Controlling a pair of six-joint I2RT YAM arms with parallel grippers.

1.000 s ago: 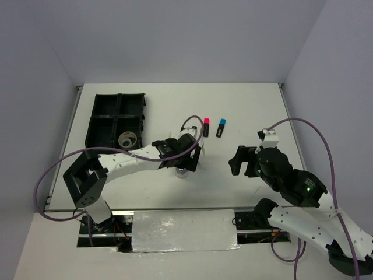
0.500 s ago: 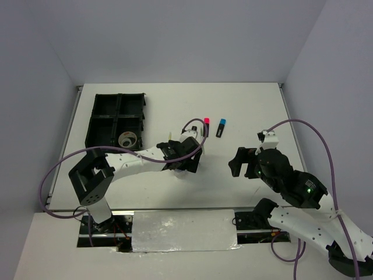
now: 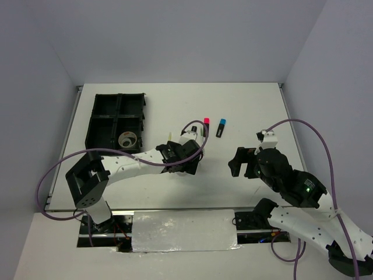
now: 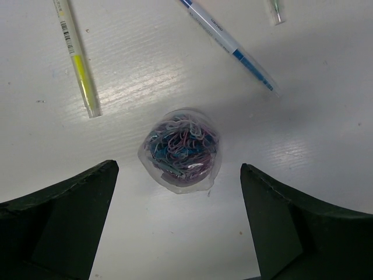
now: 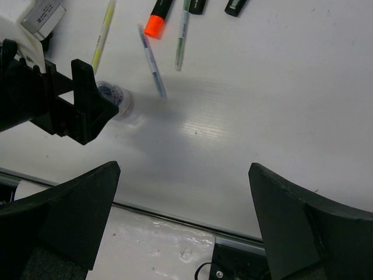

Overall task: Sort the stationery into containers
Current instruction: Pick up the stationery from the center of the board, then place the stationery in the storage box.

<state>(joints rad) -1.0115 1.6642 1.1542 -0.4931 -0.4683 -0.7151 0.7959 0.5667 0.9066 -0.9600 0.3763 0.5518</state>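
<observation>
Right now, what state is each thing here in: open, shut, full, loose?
Clip tub: upright, full of clips.
Left gripper: open, a finger either side of that tub, touching nothing.
Right gripper: open, empty.
Tray: holds one tape roll, near right compartment.
Pink highlighter: capped, loose.
Blue highlighter: capped, loose.
Orange highlighter: capped, loose.
Yellow pen: lying loose.
Blue pen: lying loose.
Green pen: lying loose.
</observation>
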